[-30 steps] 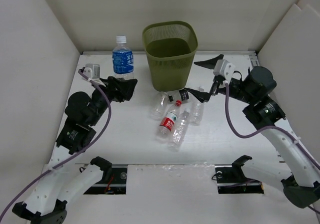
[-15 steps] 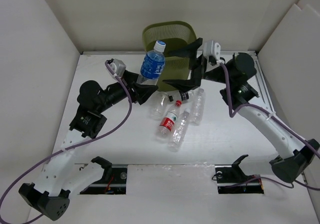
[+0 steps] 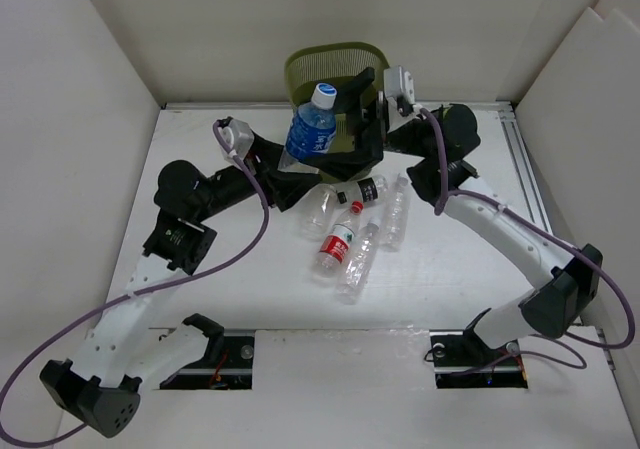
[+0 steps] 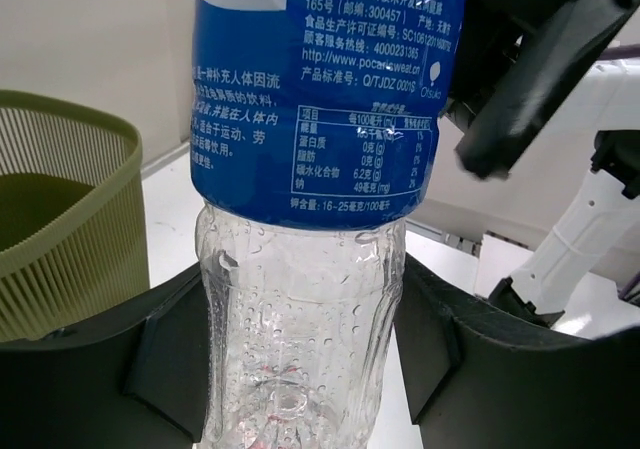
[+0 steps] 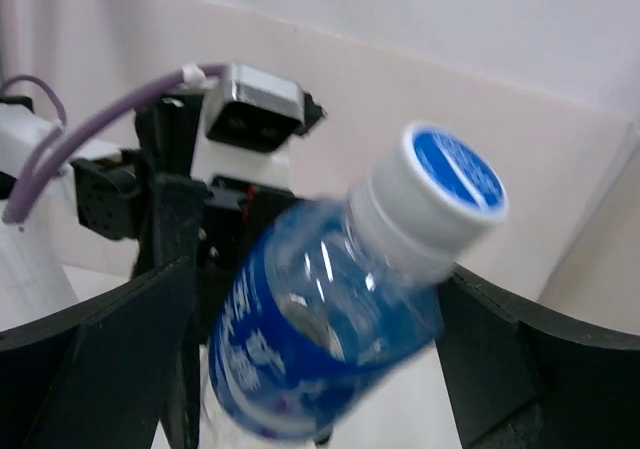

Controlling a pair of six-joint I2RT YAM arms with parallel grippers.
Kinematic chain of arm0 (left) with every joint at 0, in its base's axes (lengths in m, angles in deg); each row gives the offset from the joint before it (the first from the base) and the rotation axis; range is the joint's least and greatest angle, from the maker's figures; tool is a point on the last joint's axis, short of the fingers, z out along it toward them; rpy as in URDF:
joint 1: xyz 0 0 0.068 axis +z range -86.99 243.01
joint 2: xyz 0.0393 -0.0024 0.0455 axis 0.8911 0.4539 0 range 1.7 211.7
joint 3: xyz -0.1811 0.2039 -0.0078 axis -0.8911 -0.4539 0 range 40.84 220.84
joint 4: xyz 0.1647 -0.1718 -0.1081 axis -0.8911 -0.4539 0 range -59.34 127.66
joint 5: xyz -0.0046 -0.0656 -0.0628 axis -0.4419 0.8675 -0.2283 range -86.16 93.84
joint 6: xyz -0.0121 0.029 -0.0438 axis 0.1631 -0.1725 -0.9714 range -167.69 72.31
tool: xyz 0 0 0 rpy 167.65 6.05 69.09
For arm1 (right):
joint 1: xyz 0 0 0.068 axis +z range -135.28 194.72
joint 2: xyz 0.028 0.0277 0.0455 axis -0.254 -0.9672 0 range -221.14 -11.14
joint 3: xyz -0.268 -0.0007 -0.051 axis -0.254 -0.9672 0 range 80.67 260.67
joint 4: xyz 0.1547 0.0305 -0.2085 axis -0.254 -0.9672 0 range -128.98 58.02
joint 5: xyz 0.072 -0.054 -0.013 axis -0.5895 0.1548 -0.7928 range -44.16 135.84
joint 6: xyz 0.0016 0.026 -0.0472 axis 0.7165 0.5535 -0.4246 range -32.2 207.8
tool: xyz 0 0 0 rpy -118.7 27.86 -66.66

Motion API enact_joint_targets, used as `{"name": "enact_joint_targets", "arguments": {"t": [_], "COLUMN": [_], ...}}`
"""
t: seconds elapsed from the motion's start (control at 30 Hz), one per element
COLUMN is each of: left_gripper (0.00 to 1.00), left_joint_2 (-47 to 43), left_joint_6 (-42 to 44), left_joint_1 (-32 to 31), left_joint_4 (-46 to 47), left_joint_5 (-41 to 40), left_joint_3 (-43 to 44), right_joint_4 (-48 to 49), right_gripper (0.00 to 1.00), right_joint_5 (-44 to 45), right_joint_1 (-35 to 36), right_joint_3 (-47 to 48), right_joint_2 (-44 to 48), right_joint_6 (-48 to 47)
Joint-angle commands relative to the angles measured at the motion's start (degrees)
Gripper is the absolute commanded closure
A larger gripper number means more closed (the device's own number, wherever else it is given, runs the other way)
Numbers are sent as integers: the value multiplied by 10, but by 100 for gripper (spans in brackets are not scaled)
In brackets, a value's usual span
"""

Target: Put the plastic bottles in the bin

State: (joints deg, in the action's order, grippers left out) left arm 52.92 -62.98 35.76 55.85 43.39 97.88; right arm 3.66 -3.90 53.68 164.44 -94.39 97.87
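Observation:
My left gripper (image 3: 288, 174) is shut on the clear lower part of a blue-labelled bottle (image 3: 312, 129) with a white cap. It holds the bottle raised and tilted in front of the olive-green mesh bin (image 3: 320, 57). In the left wrist view the fingers (image 4: 170, 354) press both sides of the bottle (image 4: 310, 119), and the bin (image 4: 60, 219) is at the left. My right gripper (image 3: 352, 119) is open, with its jaws on either side of the bottle's capped top (image 5: 330, 319) and gaps on both sides. Several clear bottles (image 3: 338, 244) lie on the table below.
The loose bottles lie in a cluster in front of the bin; one has a black label (image 3: 366, 191) and one a red-white label. White walls close in the table on the left, back and right. Both arms meet above the cluster.
My left gripper already held the blue bottle in the air over the table's back left and carried it right, up to the bin. My right arm swung left, and its open jaws came round the bottle's top.

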Motion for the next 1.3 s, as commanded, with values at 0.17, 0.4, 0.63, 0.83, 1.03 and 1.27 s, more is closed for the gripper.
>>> {"name": "enact_joint_targets", "arguments": {"t": [0.17,0.4,0.63,0.83,1.03,1.27], "left_gripper": [100,38,1,1,1,1], "left_joint_2": [13,-9,-7,18,47,52], "left_joint_6": [7,-9,-39,-50,-84,-74], "left_joint_1": [0,0,0,0,0,0], "left_joint_4": [20,18,-87,-154,-185,-232], "left_joint_5": [6,-122,-244,-304,-304,-339], "left_joint_3": [28,30,62,42,25,19], "right_joint_4": [163,153,2,-93,-116,-116], "right_gripper": [30,100,100,100,100,0], "right_joint_5": [-20,-26,-33,-38,-18,-18], "right_joint_1": [18,13,-105,-213,-273,-288], "right_joint_3": [38,68,262,457,658,649], "right_joint_2": [-48,-77,-153,-324,-515,-530], "right_joint_6": [101,112,60,61,61,27]}}
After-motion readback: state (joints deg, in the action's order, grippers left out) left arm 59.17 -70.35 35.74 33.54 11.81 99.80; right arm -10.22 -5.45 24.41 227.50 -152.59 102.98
